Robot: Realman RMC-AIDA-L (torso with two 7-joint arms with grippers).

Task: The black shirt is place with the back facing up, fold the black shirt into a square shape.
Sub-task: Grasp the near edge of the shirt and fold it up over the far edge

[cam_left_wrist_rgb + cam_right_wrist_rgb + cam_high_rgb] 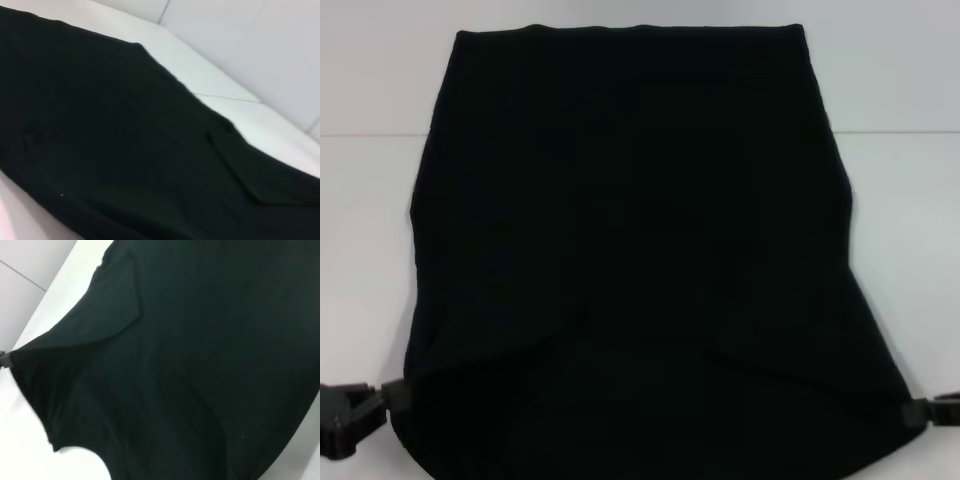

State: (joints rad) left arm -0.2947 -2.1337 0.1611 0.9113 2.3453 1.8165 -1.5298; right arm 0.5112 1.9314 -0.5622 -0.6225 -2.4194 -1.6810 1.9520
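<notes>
The black shirt fills most of the head view, plain side up on the white table, sleeves folded in. Its near edge is raised and sagging between my two grippers. At the lower left, my left gripper is shut on the shirt's near left corner. My right gripper pinches the near right corner at the lower right. The cloth pulls to a point at each one. The left wrist view shows the shirt, the white table and the pale wall. In the right wrist view the shirt hangs in folds toward a far pinched corner.
White table shows on both sides of the shirt and beyond its far hem. A seam line in the table runs across behind. A pale wall rises past the table's edge.
</notes>
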